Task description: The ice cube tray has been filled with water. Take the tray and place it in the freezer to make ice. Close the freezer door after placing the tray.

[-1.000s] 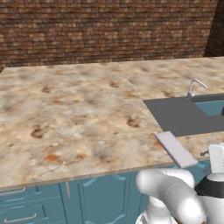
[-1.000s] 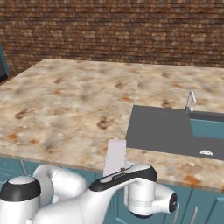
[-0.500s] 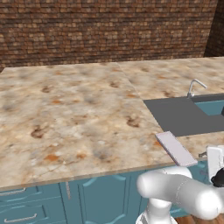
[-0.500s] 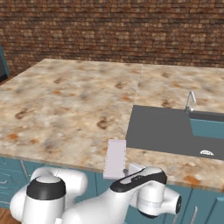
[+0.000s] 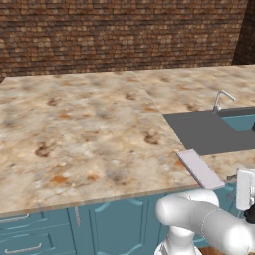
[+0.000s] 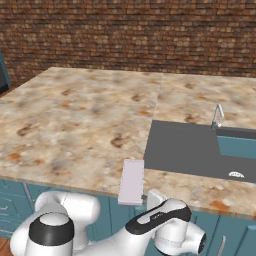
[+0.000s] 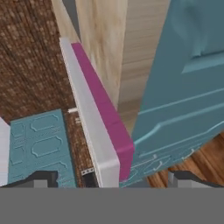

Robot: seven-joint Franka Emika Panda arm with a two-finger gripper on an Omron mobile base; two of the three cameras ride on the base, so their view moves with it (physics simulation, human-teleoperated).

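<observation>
We see the ice cube tray (image 5: 200,169) lying flat at the front edge of the counter (image 5: 84,129), its near end jutting out past the edge, just in front of the sink's dark grey draining board (image 5: 206,130). Whether water sits in its cells we cannot tell; from the base views its top reads as a plain pale slab. From the hand view we look along the tray's length: white top face on one side, magenta lower edge on the other, with its near end reaching between the two dark fingertips. Our gripper (image 7: 111,179) stands wide, one tip on either side of that end, neither touching it. The sink (image 6: 239,147) holds a teal basin beside the board, with a chrome tap (image 6: 217,116) behind it. The counter is mottled beige and brown stone, running back to a red-brown brick wall (image 6: 130,35). Teal panelled cabinet fronts (image 5: 109,226) sit below the counter, and a strip of wooden floor (image 7: 197,164) shows in the hand view.
</observation>
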